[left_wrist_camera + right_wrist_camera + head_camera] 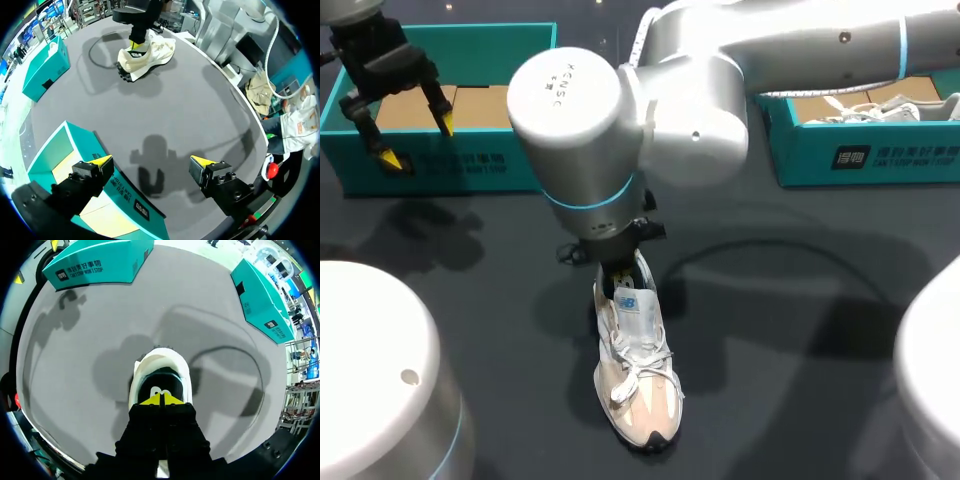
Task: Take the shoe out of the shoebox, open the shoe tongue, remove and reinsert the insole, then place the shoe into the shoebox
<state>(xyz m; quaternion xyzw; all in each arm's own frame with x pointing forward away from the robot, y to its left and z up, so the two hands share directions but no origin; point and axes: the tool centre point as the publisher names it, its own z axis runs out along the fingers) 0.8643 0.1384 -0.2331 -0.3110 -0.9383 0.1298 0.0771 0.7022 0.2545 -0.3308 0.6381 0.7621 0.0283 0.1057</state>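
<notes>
the shoe [638,370] sits on the worktop [800,380] right under your right claw [161,400], tips pressed together. open a little, dip in slowly, pinch the insole [159,384] edge. left claw [151,161] hangs wide apart.

The shoe [638,375], a cream sneaker with white laces, pinkish toe panels and a black lugged sole, stands upright mid-bench [800,330], toe toward the robot. Its dark insole [160,383] lies inside. Behind it sit 2 teal boxes: the left shoebox [470,160], open with its tan floor showing, and the right shoebox [880,155], holding another white shoe [865,108].
</notes>
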